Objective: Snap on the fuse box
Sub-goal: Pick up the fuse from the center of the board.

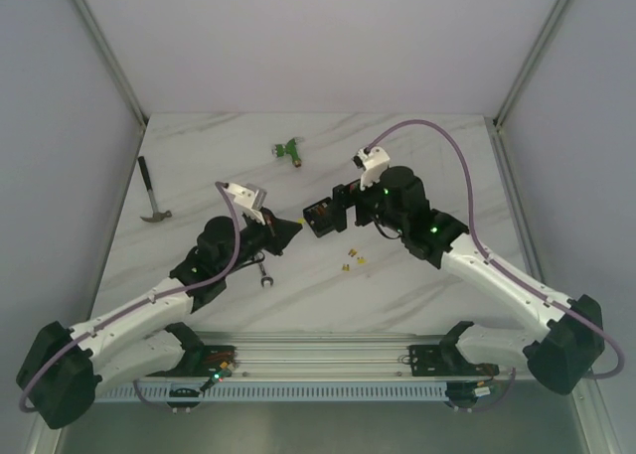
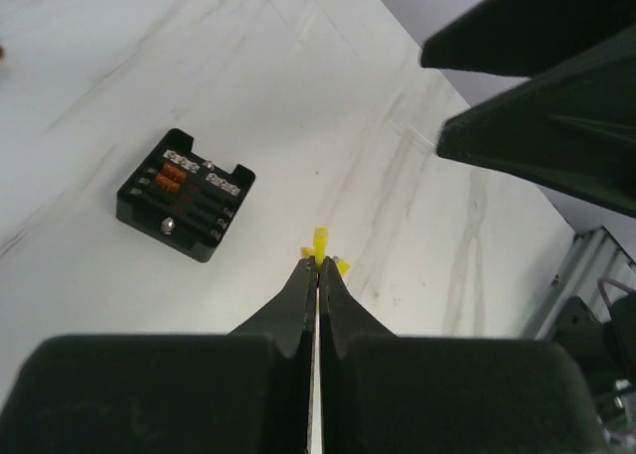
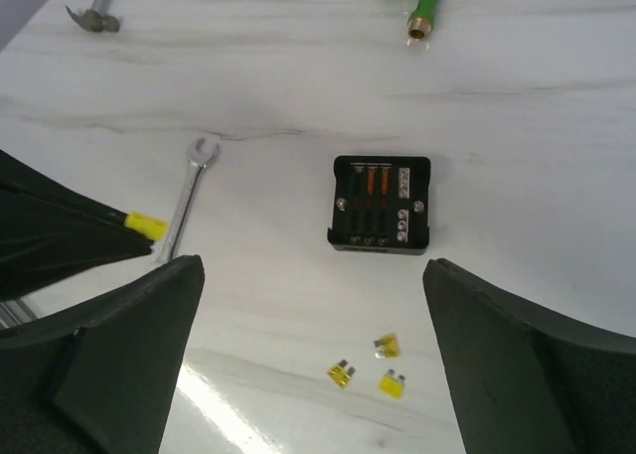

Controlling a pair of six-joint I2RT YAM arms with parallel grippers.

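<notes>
The fuse box (image 1: 319, 217) is a small black square box lying flat on the marble table, with two orange fuses in its slots and no lid on it. It also shows in the left wrist view (image 2: 186, 194) and the right wrist view (image 3: 381, 204). My left gripper (image 2: 319, 267) is shut on a yellow fuse (image 2: 321, 240) and hovers just left of the box (image 1: 296, 224). The fuse also shows in the right wrist view (image 3: 146, 225). My right gripper (image 3: 313, 267) is open and empty, above the table just right of the box (image 1: 343, 208).
Three loose yellow fuses (image 3: 370, 367) lie in front of the box. A wrench (image 3: 189, 191) lies under the left arm. A green connector (image 1: 289, 151) sits at the back and a hammer (image 1: 151, 196) at the far left.
</notes>
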